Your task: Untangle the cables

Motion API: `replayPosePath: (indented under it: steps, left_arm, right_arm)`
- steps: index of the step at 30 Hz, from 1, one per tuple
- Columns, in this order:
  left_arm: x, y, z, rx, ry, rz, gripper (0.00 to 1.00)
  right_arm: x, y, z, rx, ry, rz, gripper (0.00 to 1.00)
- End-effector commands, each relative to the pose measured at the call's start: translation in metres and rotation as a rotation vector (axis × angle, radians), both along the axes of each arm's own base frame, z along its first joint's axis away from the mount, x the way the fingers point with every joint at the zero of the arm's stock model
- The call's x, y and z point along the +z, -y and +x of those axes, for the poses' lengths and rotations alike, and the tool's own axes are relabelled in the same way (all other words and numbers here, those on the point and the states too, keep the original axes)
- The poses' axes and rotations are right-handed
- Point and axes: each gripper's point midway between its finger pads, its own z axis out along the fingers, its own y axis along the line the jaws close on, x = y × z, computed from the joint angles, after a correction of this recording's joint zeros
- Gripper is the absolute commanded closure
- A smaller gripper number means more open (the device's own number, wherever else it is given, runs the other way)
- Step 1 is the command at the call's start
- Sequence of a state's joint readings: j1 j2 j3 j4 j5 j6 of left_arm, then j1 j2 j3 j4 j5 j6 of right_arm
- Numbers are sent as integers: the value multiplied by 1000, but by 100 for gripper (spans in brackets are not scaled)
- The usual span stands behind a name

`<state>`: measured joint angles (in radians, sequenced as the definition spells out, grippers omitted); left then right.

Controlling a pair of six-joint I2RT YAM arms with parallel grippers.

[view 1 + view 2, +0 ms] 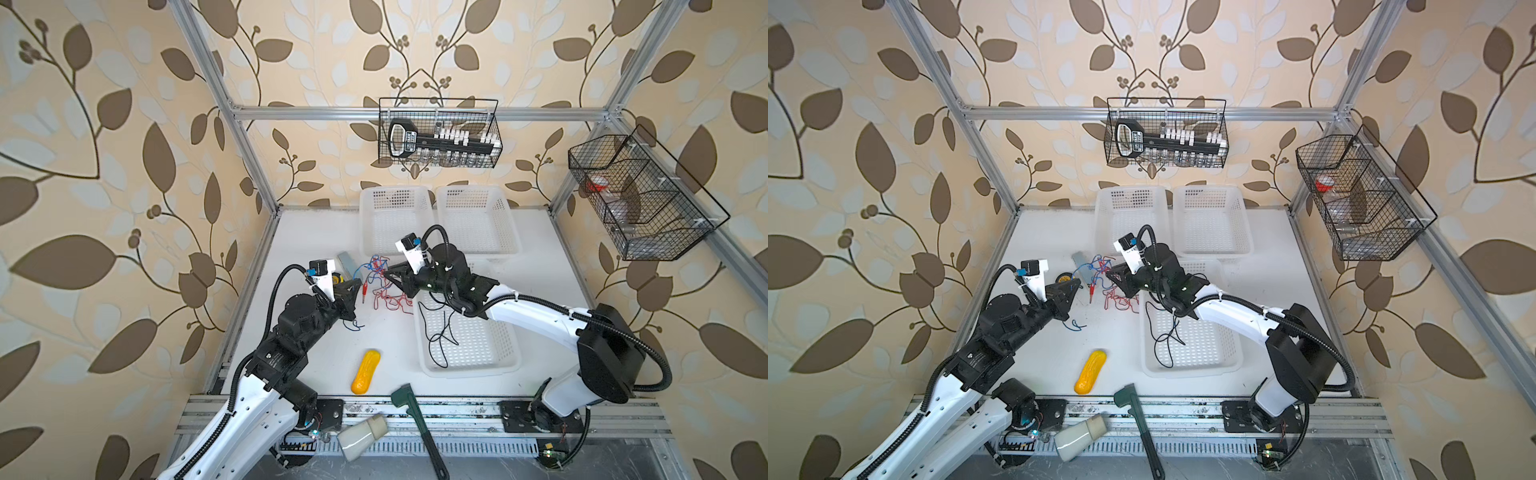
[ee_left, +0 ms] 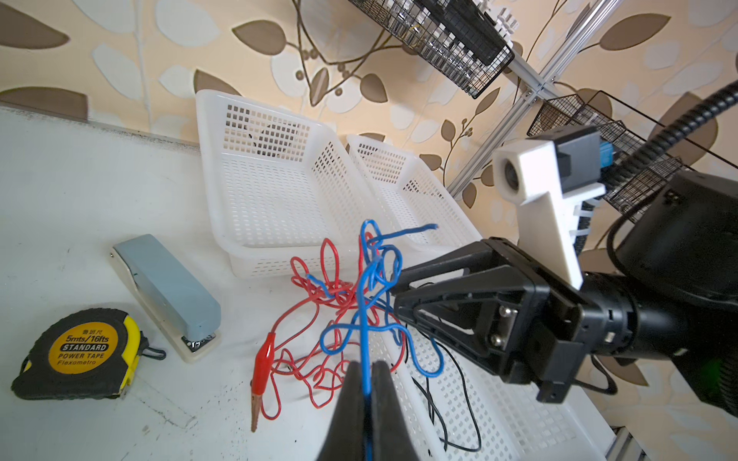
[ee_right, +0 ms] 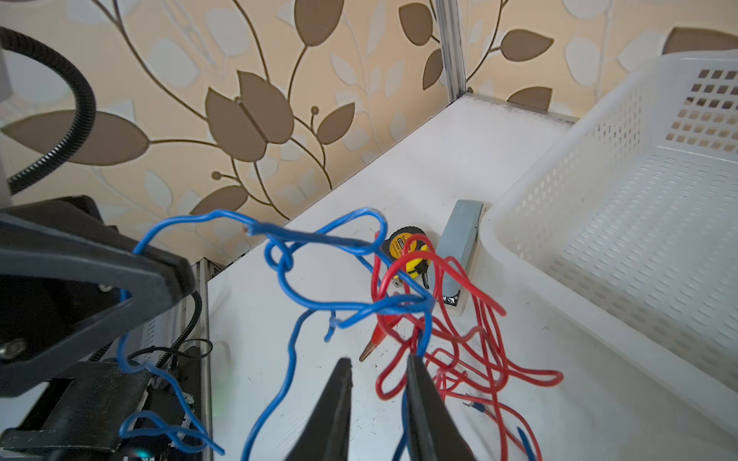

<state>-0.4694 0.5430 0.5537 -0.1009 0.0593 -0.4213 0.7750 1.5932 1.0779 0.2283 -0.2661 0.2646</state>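
Note:
The cables are a knot of red [image 1: 390, 297] and blue [image 1: 376, 262] wire on the white table between the two arms. A black cable [image 1: 440, 336] trails into the near white basket [image 1: 465, 371]. My left gripper [image 2: 365, 363] is shut on a blue cable [image 2: 361, 303] that rises taut from the knot. A red cable [image 2: 303, 303] ends in a red alligator clip [image 2: 264, 353] lying flat. My right gripper [image 3: 379, 359] is open at the knot. A blue strand [image 3: 319, 307] runs past one fingertip [image 3: 413, 361], with red loops [image 3: 479, 315] beside it.
A tape measure [image 2: 80, 351] and a grey stapler [image 2: 171, 287] lie left of the knot. Two white baskets [image 1: 395, 220] [image 1: 478, 220] stand at the back. A yellow object [image 1: 365, 371], a green-handled tool [image 1: 415, 419] and a white cup [image 1: 361, 436] lie near the front rail.

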Motion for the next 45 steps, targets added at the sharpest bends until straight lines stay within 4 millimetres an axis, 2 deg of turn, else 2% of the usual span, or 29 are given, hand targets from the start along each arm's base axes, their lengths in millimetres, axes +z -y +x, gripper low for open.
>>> replayPosePath:
  steps: [1,5,12,16,19,21,23,26,30,33,36,41,45]
  left_arm:
    - [28,0,-2,-17,99,-36,100]
    - [28,-1,-3,-10,101,-34,100]
    - [22,-3,-1,7,84,-18,100]
    - [24,-1,-1,-5,89,-30,100]
    - [26,0,-3,-12,98,-36,100]
    - [26,-1,-3,-13,103,-37,100]
    - [25,-3,-2,4,100,-34,100]
    - [17,-22,5,122,70,-14,100]
    - [2,-73,12,415,-4,16,100]
    - [-5,-110,6,618,-41,18,100]
    - [-11,-135,-5,753,-65,7,100]
    - [-12,-142,-12,789,-58,-25,100]
    - [-7,-121,-3,667,-34,-32,100]
  right_arm:
    - [1,-5,13,-28,14,-7,76]
    - [-3,-5,18,-51,15,-18,77]
    - [7,1,13,-53,41,-4,76]
    - [5,1,16,-59,43,-27,77]
    - [-1,-3,19,-50,29,-37,87]
    - [-4,-6,20,-45,16,-36,98]
    - [-6,-5,21,-56,11,-34,100]
    - [-8,2,25,-100,10,-42,100]
    - [-11,26,32,-183,-7,-16,100]
    - [-8,52,40,-256,-16,20,100]
    - [-5,70,43,-303,-11,33,100]
    - [4,75,40,-297,3,48,100]
    - [23,51,23,-135,23,79,100]
